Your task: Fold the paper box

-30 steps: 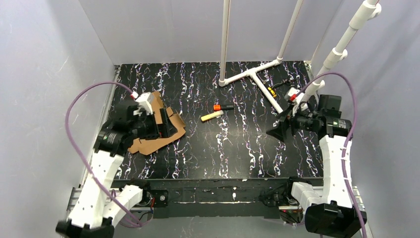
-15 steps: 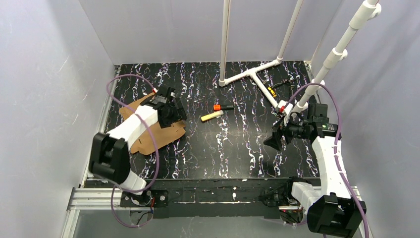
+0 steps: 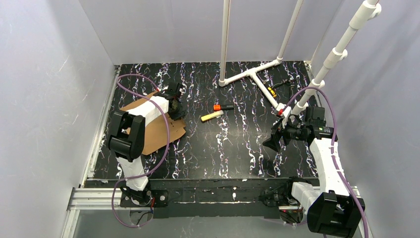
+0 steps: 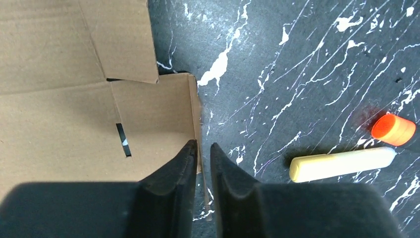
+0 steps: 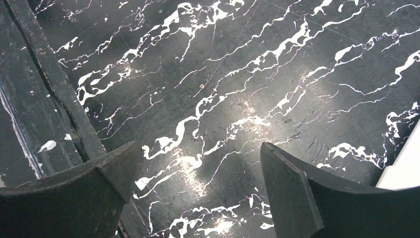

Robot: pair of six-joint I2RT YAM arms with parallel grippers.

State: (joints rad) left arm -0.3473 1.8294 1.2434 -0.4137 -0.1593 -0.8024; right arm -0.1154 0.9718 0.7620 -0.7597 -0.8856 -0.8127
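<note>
The paper box [image 3: 153, 133] lies flat and unfolded on the left of the black marbled table, plain brown cardboard with flaps and a slot. My left gripper [image 3: 174, 106] reaches over its far right corner. In the left wrist view the paper box [image 4: 74, 99] fills the left side. The left gripper [image 4: 203, 145] has its jaws drawn almost together, with the thin raised right edge of the cardboard running between them. My right gripper [image 3: 271, 141] hovers wide open over bare table on the right, far from the box. In its own view the right gripper [image 5: 200, 153] holds nothing.
A yellow marker [image 3: 211, 116] and an orange-capped one [image 3: 217, 107] lie mid-table, right of the box; both the yellow marker [image 4: 341, 163] and the orange cap [image 4: 393, 130] also show in the left wrist view. A white pipe frame [image 3: 250, 74] stands at the back right, with a small yellow tool [image 3: 271, 91] beside it.
My left arm came down to the box's far right corner, and its jaws closed from wide open onto the cardboard edge. The right arm came down a little.
</note>
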